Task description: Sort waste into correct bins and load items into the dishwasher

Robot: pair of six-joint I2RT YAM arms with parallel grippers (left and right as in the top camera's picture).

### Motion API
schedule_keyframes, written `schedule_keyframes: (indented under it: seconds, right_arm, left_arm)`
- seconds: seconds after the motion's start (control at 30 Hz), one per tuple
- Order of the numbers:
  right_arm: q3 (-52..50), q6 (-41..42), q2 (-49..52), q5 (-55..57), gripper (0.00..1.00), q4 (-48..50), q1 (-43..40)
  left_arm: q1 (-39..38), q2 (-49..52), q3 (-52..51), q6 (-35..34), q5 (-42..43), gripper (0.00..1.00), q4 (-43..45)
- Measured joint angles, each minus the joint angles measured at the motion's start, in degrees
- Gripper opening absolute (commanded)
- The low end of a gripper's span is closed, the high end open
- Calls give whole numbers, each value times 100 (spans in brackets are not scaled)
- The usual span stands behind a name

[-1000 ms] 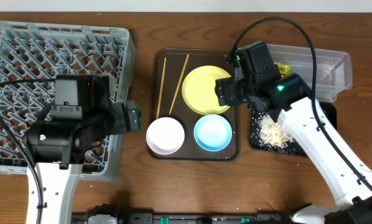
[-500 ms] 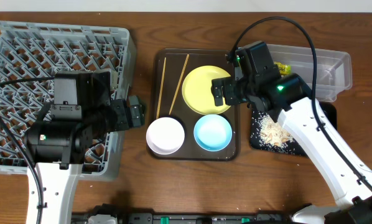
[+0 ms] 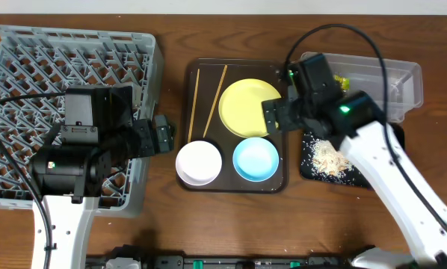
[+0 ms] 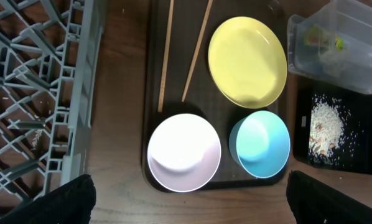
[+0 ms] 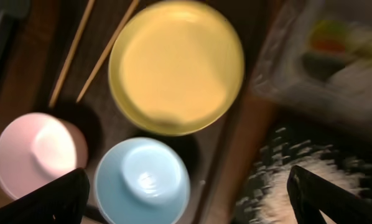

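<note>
The yellow plate (image 3: 247, 107), white bowl (image 3: 199, 163), light blue bowl (image 3: 256, 159) and two chopsticks (image 3: 196, 101) lie on the brown serving tray (image 3: 231, 185). My left gripper (image 3: 161, 137) is open and empty between the grey dish rack (image 3: 51, 67) and the tray; its wrist view shows the white bowl (image 4: 184, 152) just ahead. My right gripper (image 3: 277, 116) is open and empty over the plate's right edge. The green-and-orange wrapper (image 3: 339, 81) lies in the clear tub (image 3: 380, 82). Rice crumbs (image 3: 328, 158) lie in the black tray (image 3: 397, 138). I cannot make out the white scrap.
The dish rack fills the left of the table. The clear tub and black tray stand at the right, close to the serving tray's right edge. Bare wooden table shows along the front and in the gap between rack and tray.
My left gripper has edged right toward the serving tray. My right gripper has shifted slightly right and toward the front over the plate's edge. Nothing was taken hold of.
</note>
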Motion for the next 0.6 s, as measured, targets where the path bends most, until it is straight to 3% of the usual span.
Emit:
schedule_keyframes:
  seconds: [0.37,0.6]
  right_arm:
    - [-122,-870,-2892,1163,99,328,-555]
    - [-1923,-1110,-4540,695,99,1349,-1585]
  left_arm:
    - [0,0,0,0,0,98,-2]
    - [0,0,2,0,2,98,0]
